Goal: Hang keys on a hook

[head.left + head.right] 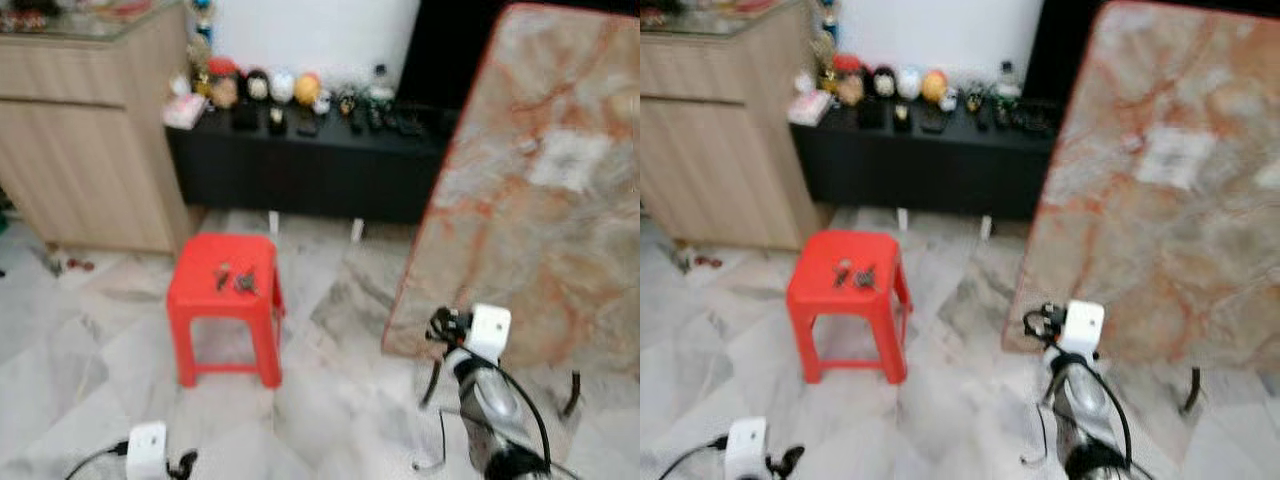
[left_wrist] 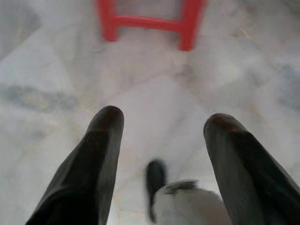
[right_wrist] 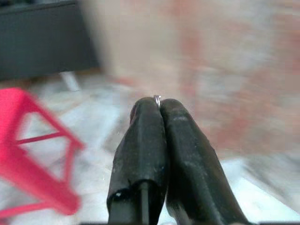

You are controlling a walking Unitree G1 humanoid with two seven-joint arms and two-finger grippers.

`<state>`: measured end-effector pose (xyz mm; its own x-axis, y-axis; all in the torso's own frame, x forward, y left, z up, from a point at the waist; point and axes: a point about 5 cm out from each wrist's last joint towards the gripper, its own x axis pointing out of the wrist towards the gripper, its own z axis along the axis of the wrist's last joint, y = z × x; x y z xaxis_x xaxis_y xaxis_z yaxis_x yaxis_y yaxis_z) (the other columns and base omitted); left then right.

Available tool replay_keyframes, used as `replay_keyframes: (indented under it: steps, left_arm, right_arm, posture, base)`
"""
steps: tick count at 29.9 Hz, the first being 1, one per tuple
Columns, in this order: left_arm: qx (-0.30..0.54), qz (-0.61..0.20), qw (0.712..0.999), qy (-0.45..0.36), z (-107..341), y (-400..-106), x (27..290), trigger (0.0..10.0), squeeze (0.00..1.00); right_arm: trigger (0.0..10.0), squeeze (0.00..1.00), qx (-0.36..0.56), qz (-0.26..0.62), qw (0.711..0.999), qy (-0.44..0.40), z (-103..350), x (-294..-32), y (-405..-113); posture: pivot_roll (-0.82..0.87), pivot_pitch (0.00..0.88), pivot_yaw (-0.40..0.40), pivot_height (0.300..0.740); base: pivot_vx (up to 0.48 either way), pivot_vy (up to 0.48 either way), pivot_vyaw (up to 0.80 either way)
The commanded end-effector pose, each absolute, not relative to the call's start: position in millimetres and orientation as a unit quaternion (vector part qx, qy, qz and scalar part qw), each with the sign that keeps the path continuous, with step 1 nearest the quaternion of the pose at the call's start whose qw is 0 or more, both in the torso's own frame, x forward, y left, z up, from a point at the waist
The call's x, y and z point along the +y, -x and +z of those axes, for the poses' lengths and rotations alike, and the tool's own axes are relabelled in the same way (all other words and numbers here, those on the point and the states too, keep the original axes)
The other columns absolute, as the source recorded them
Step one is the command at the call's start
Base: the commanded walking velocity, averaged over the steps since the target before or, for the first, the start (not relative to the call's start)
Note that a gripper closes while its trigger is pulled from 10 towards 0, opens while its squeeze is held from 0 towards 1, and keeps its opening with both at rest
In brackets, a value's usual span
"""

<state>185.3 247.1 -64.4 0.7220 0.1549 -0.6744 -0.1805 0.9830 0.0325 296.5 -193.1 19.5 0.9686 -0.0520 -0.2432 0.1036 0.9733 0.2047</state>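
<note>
**Keys on a red stool, robot nearby**

Keys (image 1: 234,279) lie on a red stool (image 1: 224,300) on a marble floor (image 1: 330,400). The left gripper (image 2: 161,124) hangs wide open. The right gripper (image 3: 157,105) is pinched closed, perhaps on a small metal ring (image 3: 157,98); blur hides it.

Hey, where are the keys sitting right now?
In the left eye view, the keys lie on top of the red stool, left of centre on the marble floor, in front of the black cabinet and left of the leaning marble slab.

Red stool (image 1: 848,290) on marble floor (image 1: 960,400), keys (image 1: 854,274) on its seat, black cabinet (image 1: 930,165) behind, leaning marble slab (image 1: 1160,190)
</note>
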Motion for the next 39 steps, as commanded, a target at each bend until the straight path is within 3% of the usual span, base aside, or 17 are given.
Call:
replay_keyframes:
  steps: [1, 25, 29, 39]
  left_arm:
    - [0.351, 0.075, 0.933, 0.015, -62.5, -191.8, 239.5, 10.0, 0.0]
    - [0.28, 0.056, 0.958, 0.006, -40.0, -227.0, 232.3, 10.0, 0.0]
    - [0.255, 0.035, 0.966, -0.019, -30.4, -238.8, 229.6, 10.0, 0.0]
    - [0.114, -0.08, 0.984, -0.11, 24.1, -286.7, 214.0, 10.0, 0.0]
  right_arm:
    - [10.0, 0.0, 0.119, -0.056, 0.985, -0.113, 19.4, -200.3, -295.6]
    - [10.0, 0.0, 0.124, 0.009, 0.988, -0.089, 28.0, -188.0, -307.1]
    - [10.0, 0.0, 0.142, 0.005, 0.986, -0.083, 28.2, -189.5, -310.3]
    - [10.0, 0.0, 0.158, 0.092, 0.982, -0.043, 41.5, -178.4, -324.3]
  posture:
    - [0.05, 0.0, -0.062, 0.74]
    - [0.06, 0.0, -0.066, 0.74]
    - [0.06, 0.0, -0.073, 0.74]
    - [0.05, 0.0, -0.078, 0.74]
  base:
    - [0.0, -0.386, 0.0]
    - [0.0, -0.382, 0.07]
    - [0.0, 0.0, 0.4]
    - [0.0, 0.0, 0.0]
